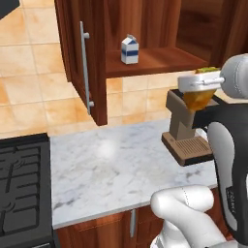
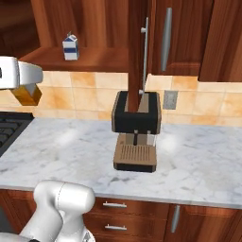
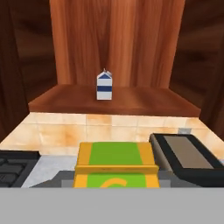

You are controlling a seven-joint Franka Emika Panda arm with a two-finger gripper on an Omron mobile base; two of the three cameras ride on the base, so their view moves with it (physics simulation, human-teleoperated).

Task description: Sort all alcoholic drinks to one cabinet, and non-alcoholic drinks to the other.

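My gripper (image 1: 199, 85) is shut on the yellow-orange juice carton (image 1: 198, 98), holding it in the air above the counter, right of and below the open cabinet. In the hand view the carton's green-and-yellow top (image 3: 116, 165) sits at the bottom, facing the cabinet. The white-and-blue milk carton (image 1: 129, 50) stands upright on the cabinet's brown shelf board (image 1: 160, 60); the hand view shows this milk carton (image 3: 104, 86) straight ahead and higher. The open door with its silver bar handle (image 1: 85, 68) hangs left of the shelf. Both bottles are out of view.
A dark coffee machine (image 2: 136, 130) stands on the marble counter (image 1: 106, 164) just beneath and beyond the held carton. A black stove (image 1: 22, 186) lies to the left. Another closed cabinet door with a silver handle (image 2: 165, 40) is to the right.
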